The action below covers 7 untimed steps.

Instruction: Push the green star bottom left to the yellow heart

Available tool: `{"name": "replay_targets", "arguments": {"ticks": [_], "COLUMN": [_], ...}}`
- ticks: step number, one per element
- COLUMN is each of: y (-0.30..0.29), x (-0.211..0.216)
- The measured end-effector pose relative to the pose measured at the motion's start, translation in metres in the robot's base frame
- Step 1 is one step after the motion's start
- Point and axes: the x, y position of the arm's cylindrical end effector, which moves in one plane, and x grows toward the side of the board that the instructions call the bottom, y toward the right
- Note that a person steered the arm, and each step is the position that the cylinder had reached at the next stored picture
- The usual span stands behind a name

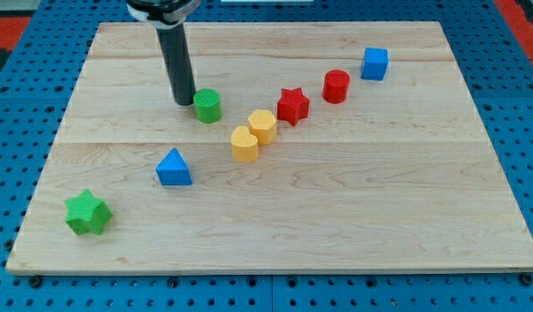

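Observation:
The green star lies near the board's bottom left corner. The yellow heart sits near the middle of the board, touching a yellow hexagon block at its upper right. My tip rests on the board at the upper left of centre, just left of a green cylinder. The tip is far above and to the right of the green star, and left of the yellow heart.
A blue triangle block lies between the star and the heart. A red star, a red cylinder and a blue cube run diagonally toward the upper right. The wooden board sits on a blue pegboard.

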Motion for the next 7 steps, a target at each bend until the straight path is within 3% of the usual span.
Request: {"name": "replay_targets", "arguments": {"ticks": [2, 3, 4, 5, 7], "y": [-0.035, -0.117, -0.147, -0.121, -0.061], "x": [0.028, 0.118, 0.210, 0.234, 0.192]}}
